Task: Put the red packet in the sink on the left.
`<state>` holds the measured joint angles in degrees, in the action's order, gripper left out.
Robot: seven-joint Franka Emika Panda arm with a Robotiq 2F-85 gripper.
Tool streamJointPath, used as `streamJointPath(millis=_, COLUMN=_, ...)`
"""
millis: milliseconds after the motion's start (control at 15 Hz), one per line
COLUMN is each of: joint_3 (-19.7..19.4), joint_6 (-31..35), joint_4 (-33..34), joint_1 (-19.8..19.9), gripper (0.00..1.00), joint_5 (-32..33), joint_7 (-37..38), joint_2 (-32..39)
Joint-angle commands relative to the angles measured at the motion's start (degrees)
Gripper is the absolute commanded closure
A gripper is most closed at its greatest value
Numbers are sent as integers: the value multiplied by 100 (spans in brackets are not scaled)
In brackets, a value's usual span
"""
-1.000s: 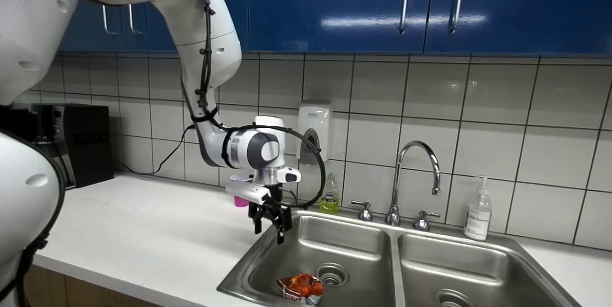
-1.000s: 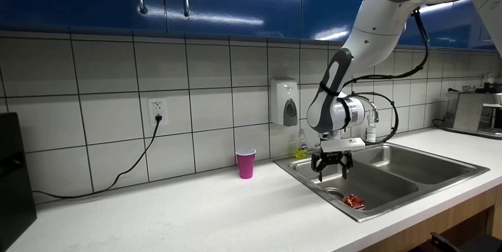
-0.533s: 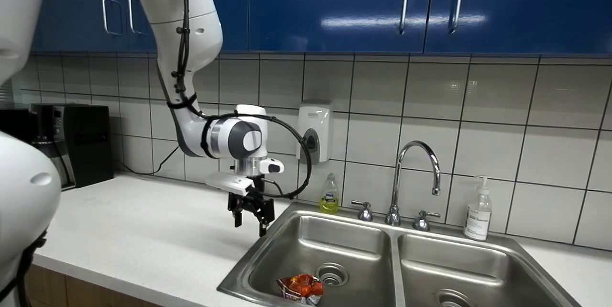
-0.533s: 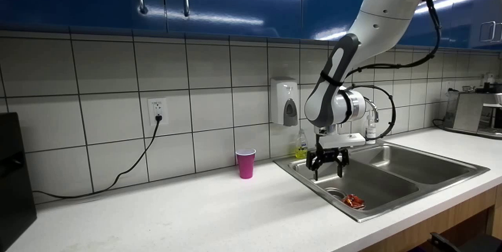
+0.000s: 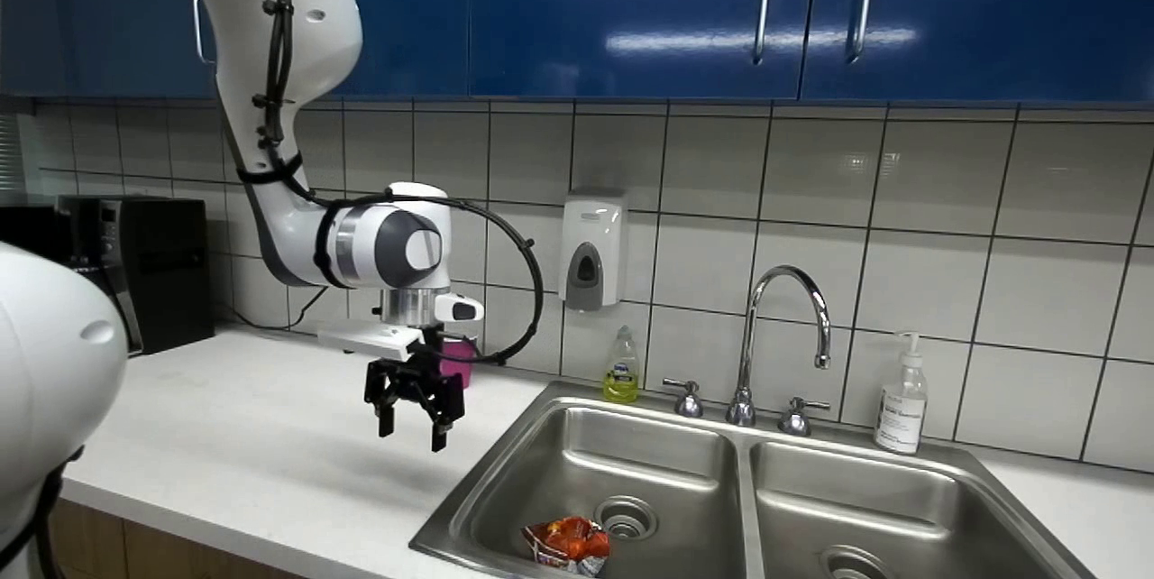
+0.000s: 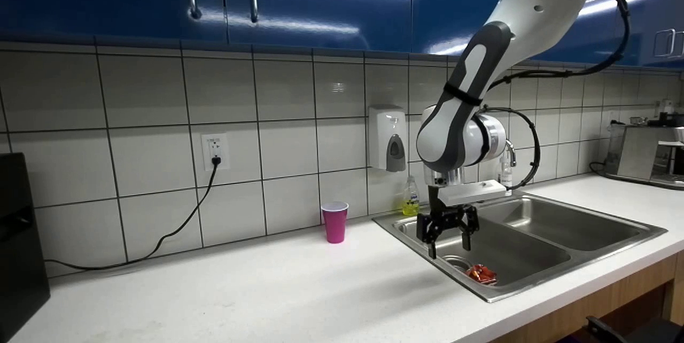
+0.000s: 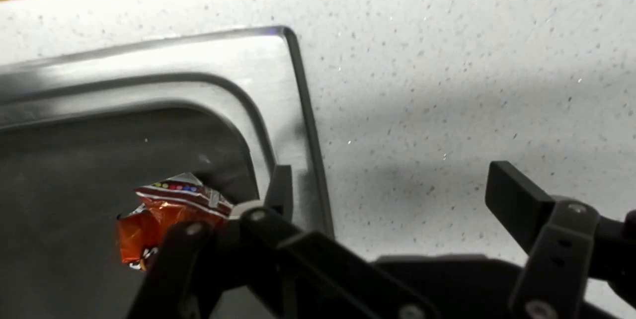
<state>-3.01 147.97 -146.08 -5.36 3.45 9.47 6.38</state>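
Observation:
The red packet (image 5: 572,545) lies crumpled in the left basin (image 5: 690,507) of the steel sink, beside the drain. It also shows in an exterior view (image 6: 482,274) and at the left of the wrist view (image 7: 171,209), partly covered by a finger. My gripper (image 5: 413,436) is open and empty, above the counter to the left of the sink. In an exterior view the gripper (image 6: 449,251) overlaps the sink's left basin. In the wrist view, counter and sink edge show between the spread fingers (image 7: 392,190).
A pink cup (image 6: 335,224) stands on the counter by the wall. A yellow soap bottle (image 5: 621,367), faucet (image 5: 742,353) and sanitizer bottle (image 5: 902,399) stand behind the sink. The right basin (image 5: 847,480) adjoins. A black appliance (image 5: 162,272) is at far left.
My arm and open gripper have moved left in an exterior view, from over the sink edge to over the counter. The red packet has not moved.

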Motion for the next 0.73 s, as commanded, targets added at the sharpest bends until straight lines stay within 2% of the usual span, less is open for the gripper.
streamJointPath(millis=0, joint_3=262, joint_6=-342, joint_4=-462, joint_1=-49, gripper=0, joint_5=158, joint_7=340, joint_2=-640)
streamJointPath(millis=400, joint_3=568, joint_6=-610, joint_4=-711, joint_1=-63, gripper=0, joint_5=233, joint_7=685, joint_2=-994)
streamJointPath(millis=467, joint_3=536, joint_6=-411, joint_4=-548, joint_1=1, gripper=0, joint_5=48, joint_7=378, joint_2=-678)
streamJointPath(millis=667, joint_3=581, joint_6=-461, joint_4=-603, joint_1=-2, gripper=0, joint_5=67, joint_7=451, joint_2=-767)
